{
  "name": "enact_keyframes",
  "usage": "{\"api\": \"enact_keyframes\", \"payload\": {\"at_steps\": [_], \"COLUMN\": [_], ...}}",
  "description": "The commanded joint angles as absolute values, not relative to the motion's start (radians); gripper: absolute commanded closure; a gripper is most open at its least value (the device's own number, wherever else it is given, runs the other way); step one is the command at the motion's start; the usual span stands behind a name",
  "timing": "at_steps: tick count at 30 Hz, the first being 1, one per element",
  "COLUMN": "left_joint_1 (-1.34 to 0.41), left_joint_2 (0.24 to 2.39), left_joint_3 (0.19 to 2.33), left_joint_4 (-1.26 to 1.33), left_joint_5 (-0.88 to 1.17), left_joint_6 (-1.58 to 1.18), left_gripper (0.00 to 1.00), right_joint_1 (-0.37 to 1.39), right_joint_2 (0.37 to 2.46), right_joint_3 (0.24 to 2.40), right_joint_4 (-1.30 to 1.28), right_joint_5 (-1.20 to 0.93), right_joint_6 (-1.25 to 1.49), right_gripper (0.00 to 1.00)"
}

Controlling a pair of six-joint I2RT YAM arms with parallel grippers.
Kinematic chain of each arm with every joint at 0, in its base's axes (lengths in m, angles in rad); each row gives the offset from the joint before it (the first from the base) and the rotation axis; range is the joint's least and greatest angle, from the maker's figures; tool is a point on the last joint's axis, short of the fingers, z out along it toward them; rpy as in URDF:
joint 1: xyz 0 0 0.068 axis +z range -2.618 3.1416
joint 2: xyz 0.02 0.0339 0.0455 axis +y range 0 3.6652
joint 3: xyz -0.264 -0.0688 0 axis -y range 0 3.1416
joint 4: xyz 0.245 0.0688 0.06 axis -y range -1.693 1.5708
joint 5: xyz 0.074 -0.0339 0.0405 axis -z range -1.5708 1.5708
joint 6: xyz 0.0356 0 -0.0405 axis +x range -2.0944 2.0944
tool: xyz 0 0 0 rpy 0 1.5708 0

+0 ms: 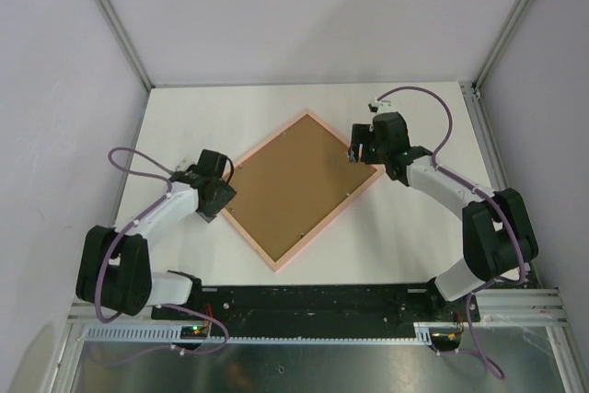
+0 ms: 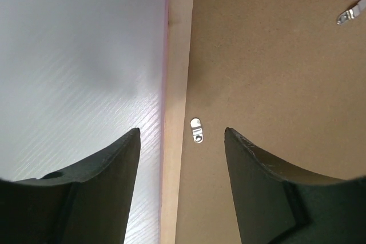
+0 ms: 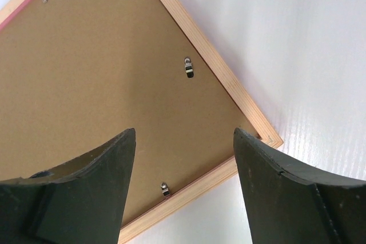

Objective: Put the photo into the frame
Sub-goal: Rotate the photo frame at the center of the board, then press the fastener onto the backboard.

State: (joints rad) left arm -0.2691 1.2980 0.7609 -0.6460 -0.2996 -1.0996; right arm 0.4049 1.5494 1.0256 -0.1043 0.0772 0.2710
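Matte white table (image 1: 414, 227) with a faint grain in the wrist views, boxed in by 3 plain pale grey panels: left wall (image 1: 46, 89), back wall (image 1: 313, 6), right wall (image 1: 552, 89). 2 aluminium struts run up from the back corners, left strut (image 1: 110, 16) and right strut (image 1: 515, 20). Near edge has a black mounting rail (image 1: 313, 301), a white slotted cable duct (image 1: 138, 330) and a brushed metal sheet (image 1: 313, 370) below; light is even and soft, shadows on the tabletop weak.
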Motion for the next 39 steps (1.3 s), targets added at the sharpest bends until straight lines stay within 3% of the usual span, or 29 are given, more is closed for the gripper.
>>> {"api": "enact_keyframes", "payload": {"at_steps": [1,18,22,29,39], "left_joint_1": [-0.253,-0.241,-0.241,-0.216,-0.110], "left_joint_2": [1.339,1.420,1.424,1.486,1.707], "left_joint_3": [0.787,0.728,0.717,0.776,0.995], "left_joint_4": [-0.602,-0.533,-0.531,-0.469,-0.381], "left_joint_5": [-0.295,-0.235,-0.237,-0.214,0.068], "left_joint_6": [-1.132,-1.112,-1.103,-0.895,-0.423], "left_gripper": [0.36,0.50,0.59,0.97,1.00], "right_joint_1": [0.401,0.402,0.402,0.400,0.368], "right_joint_2": [1.529,1.524,1.528,1.531,1.530], "right_joint_3": [1.072,1.071,1.071,1.071,1.056], "right_joint_4": [-0.107,-0.119,-0.118,-0.121,-0.161], "right_joint_5": [0.069,0.061,0.056,0.064,0.121], "right_joint_6": [0.257,0.264,0.268,0.270,0.291], "right_gripper": [0.27,0.28,0.29,0.29,0.29]}}
